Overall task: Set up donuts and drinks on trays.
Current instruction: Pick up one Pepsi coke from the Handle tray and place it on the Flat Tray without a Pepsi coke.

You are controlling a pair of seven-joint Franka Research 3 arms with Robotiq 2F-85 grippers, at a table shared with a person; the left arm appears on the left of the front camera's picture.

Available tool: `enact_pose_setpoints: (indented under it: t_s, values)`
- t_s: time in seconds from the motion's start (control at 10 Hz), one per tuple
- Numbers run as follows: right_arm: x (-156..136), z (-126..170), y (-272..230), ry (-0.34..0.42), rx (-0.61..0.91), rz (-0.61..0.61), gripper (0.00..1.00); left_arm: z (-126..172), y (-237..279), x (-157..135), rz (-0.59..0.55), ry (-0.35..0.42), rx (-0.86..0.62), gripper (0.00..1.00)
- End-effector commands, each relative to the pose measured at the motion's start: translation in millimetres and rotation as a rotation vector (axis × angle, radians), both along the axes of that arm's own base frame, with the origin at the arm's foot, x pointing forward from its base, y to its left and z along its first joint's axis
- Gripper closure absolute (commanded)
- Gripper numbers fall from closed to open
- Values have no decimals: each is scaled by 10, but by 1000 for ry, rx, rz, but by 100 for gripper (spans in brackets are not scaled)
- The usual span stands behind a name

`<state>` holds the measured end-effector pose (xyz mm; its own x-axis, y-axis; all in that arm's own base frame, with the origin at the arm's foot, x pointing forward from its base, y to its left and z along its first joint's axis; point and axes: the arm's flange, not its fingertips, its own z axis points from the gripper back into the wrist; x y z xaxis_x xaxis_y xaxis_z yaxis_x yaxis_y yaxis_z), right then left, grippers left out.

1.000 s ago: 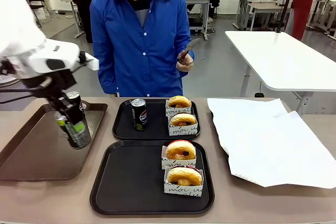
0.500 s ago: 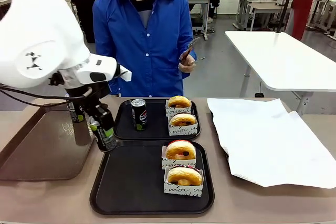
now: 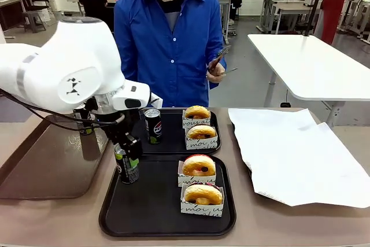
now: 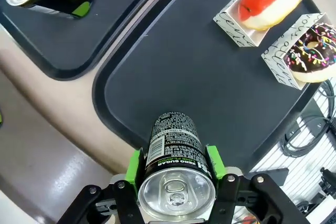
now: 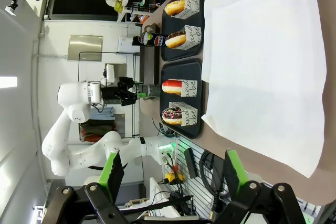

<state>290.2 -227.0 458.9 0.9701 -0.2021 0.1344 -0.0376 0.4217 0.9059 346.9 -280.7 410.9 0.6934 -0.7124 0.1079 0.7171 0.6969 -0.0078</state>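
My left gripper (image 3: 128, 160) is shut on a black drink can (image 3: 128, 170), held upright over the left edge of the near black tray (image 3: 150, 203). In the left wrist view the can (image 4: 175, 145) sits between the green pads (image 4: 134, 167), above the tray's corner (image 4: 199, 77). I cannot tell whether it touches the tray. Two boxed donuts (image 3: 199, 168) (image 3: 202, 195) sit on that tray's right side. The far tray (image 3: 171, 138) holds another can (image 3: 152, 125) and two boxed donuts (image 3: 197, 114) (image 3: 202, 133). My right gripper (image 5: 173, 174) hangs open and empty, well off from the trays.
A glossy brown tray (image 3: 46, 169) lies at the left with a can (image 3: 83, 122) standing at its back. A white paper sheet (image 3: 289, 154) covers the table's right side. The person stands at the far edge, a hand (image 3: 216, 72) holding tongs.
My left arm has carried the can rightward from above the brown tray to the left part of the near black tray. The person has shifted slightly to the right.
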Motion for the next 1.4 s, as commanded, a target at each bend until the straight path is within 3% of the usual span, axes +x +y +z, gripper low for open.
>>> enact_pose_setpoints:
  t_s: [0.0, 0.4, 0.5, 0.8, 1.3]
  values:
    - [2, 6, -6, -17, 13, 4, 0, -105, -94, 71, 19, -40, 19, 42]
    - [2, 6, -6, -17, 13, 4, 0, -263, -122, 100, 27, -42, 25, 42]
    - [2, 6, -6, -17, 13, 4, 0, -269, -117, 98, 27, -32, 28, 0]
    - [2, 6, -6, -17, 13, 4, 0, -164, -90, 94, 30, -23, 16, 0]
    - [2, 6, -6, -17, 13, 4, 0, 381, -6, -129, 36, -70, 11, 0]
